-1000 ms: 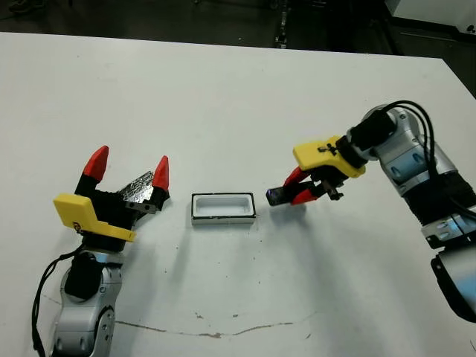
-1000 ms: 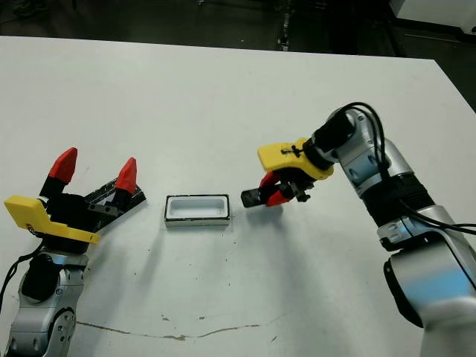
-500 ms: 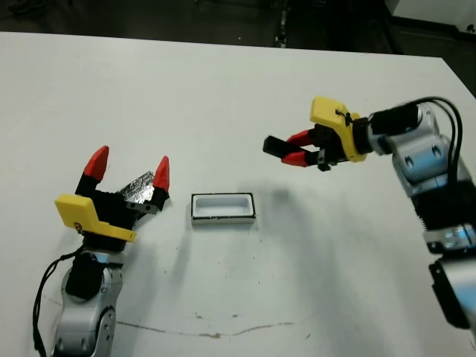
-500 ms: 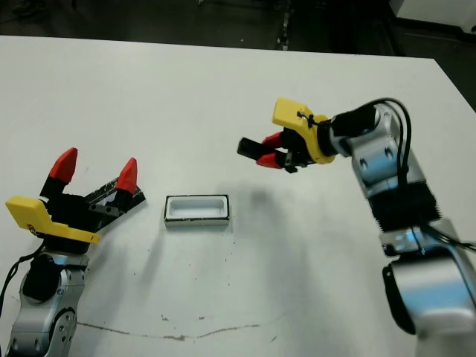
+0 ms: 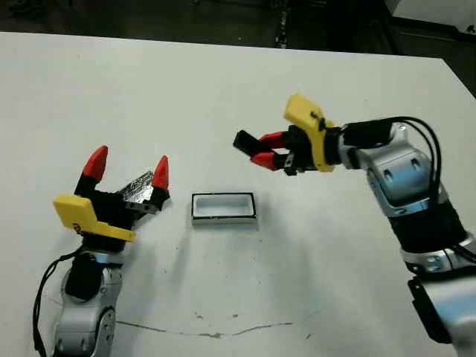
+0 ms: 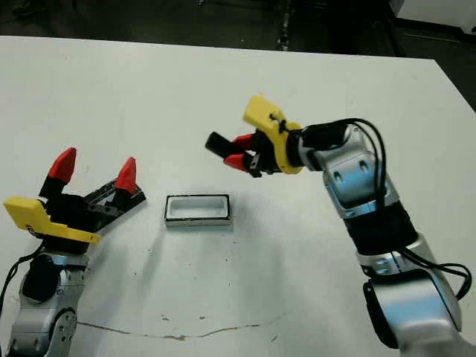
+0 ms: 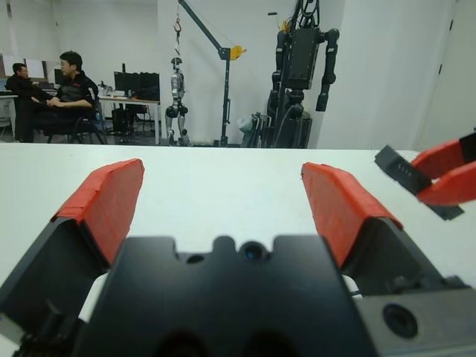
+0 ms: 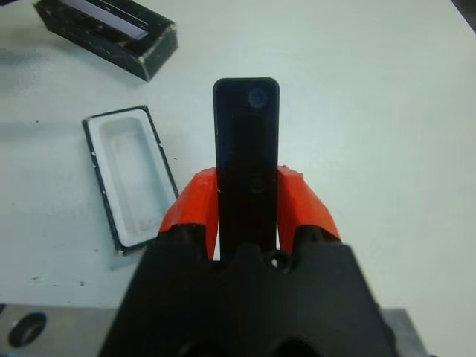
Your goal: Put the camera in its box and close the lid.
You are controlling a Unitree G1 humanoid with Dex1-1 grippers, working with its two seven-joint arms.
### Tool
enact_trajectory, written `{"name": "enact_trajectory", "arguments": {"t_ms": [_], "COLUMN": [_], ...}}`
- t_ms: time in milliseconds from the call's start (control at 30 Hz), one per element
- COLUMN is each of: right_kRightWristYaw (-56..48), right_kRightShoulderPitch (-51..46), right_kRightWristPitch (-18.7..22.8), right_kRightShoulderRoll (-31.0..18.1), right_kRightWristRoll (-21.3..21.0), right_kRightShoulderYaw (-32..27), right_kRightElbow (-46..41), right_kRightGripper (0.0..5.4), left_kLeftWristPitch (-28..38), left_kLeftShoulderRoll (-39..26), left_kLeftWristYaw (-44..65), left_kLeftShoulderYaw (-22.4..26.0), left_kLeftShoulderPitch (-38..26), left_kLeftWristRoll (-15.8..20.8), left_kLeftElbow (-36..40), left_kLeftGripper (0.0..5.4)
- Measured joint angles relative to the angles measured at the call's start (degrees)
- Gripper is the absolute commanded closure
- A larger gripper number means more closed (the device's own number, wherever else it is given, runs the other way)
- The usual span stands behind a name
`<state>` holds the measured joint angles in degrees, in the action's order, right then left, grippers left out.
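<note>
My right gripper (image 5: 266, 151) is shut on the camera (image 5: 244, 142), a slim black bar that sticks out past the red fingertips. It hangs above the table, a little beyond the box's right end. In the right wrist view the camera (image 8: 247, 141) points out between the fingers (image 8: 301, 199). The box (image 5: 223, 207) is a small tray, white inside, lying open at the table's middle. The speckled black lid (image 5: 139, 186) lies left of the box, under my left gripper (image 5: 128, 167). That gripper stands open with nothing between its fingers (image 7: 104, 197).
The white table's far edge (image 5: 223, 41) meets a dark floor. A thin crack line (image 5: 201, 331) runs across the near part of the table. People sit at desks (image 7: 52, 104) far beyond the table, near robot rigs (image 7: 297, 74).
My right gripper has lifted the camera off the table and carried it left, from beside the box's right end to above it. The left arm has stayed still.
</note>
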<state>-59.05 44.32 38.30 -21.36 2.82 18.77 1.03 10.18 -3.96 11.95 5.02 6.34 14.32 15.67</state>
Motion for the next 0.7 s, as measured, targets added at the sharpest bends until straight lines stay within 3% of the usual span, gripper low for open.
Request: {"name": "enact_trajectory", "arguments": {"t_ms": [533,700], "right_kRightWristYaw": [-1.0,-3.2], "right_kRightShoulderPitch": [2.4,4.4], "right_kRightWristPitch": [0.0,3.9], "right_kRightShoulderRoll": [2.8,3.4], "right_kRightWristRoll": [2.9,4.2], "right_kRightShoulderYaw": [4.4,6.2], "right_kRightElbow": [1.0,2.5], "right_kRightGripper": [3.74,3.74], "left_kLeftWristPitch": [0.1,0.5], "left_kLeftShoulderRoll": [-0.1,-0.2], "left_kLeftWristYaw": [0.3,0.3], "left_kLeftShoulderYaw": [0.9,1.1], "left_kLeftShoulderPitch": [0.0,0.0], "left_kLeftWristRoll": [1.1,1.0], "left_kLeftElbow": [-0.1,-0.3], "left_kLeftGripper": [0.00,0.00]}}
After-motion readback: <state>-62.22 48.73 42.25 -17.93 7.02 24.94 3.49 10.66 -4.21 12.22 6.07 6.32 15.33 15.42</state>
